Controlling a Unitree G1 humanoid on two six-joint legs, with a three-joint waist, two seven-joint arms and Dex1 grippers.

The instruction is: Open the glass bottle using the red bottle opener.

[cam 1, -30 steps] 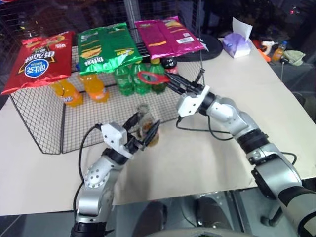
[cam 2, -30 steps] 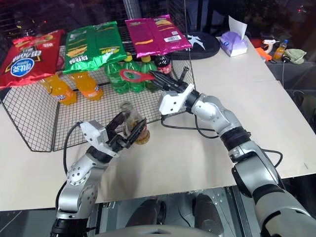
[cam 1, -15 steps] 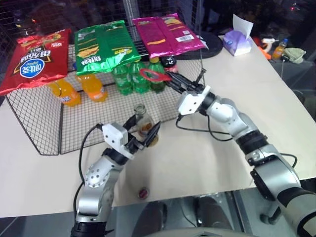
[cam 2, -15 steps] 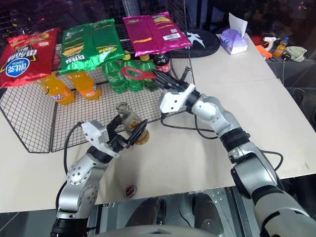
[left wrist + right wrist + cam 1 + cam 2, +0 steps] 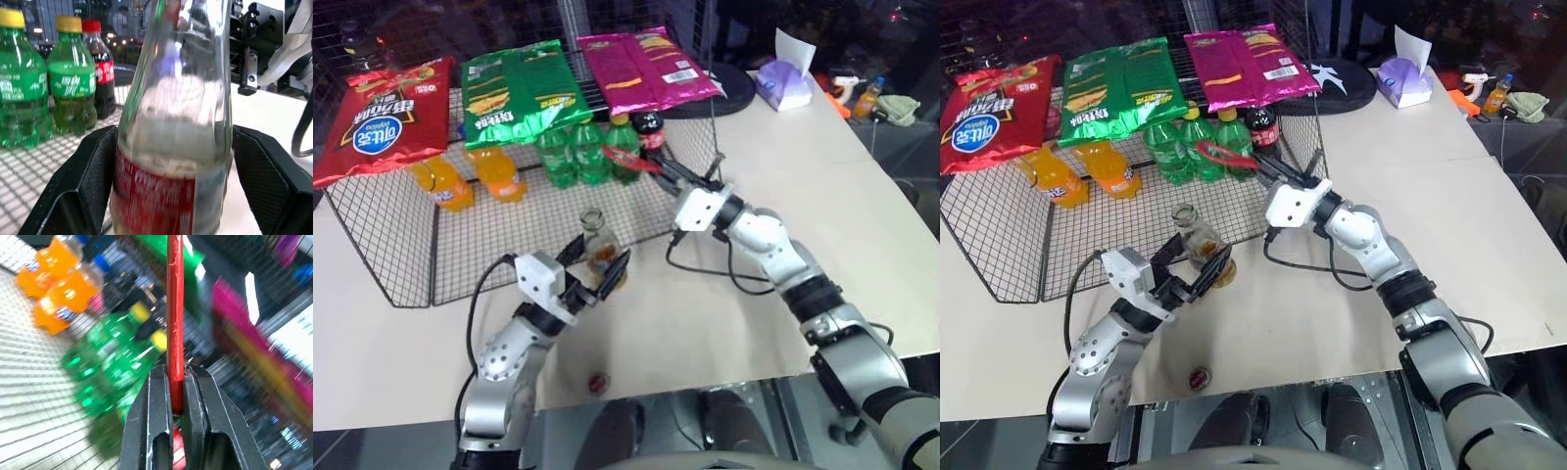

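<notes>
The glass bottle [image 5: 598,249] stands upright on the table just in front of the wire rack. It has amber liquid, a red-and-white label, and its mouth is bare. My left gripper [image 5: 603,270] is part open around the bottle's lower body, one black pad [image 5: 98,171] on each side. To the right and higher, my right gripper [image 5: 668,172] is shut on the handle of the red bottle opener [image 5: 1224,154]. The opener's ring end points toward the green bottles, and it appears edge-on [image 5: 175,308] in the right wrist view. A small round cap [image 5: 598,383] lies near the table's front edge.
A wire rack [image 5: 391,245] behind the bottle holds orange soda bottles [image 5: 475,176], green bottles [image 5: 578,152] and a cola bottle [image 5: 649,132], with chip bags [image 5: 519,93] on top. A tissue box [image 5: 783,83] sits far right. Bare tabletop lies right of the arms.
A cap has appeared on the table near the front edge and the bottle's mouth is bare. My right gripper sank and rolled, turning the opener edge-on. The left gripper loosened its hold a little.
</notes>
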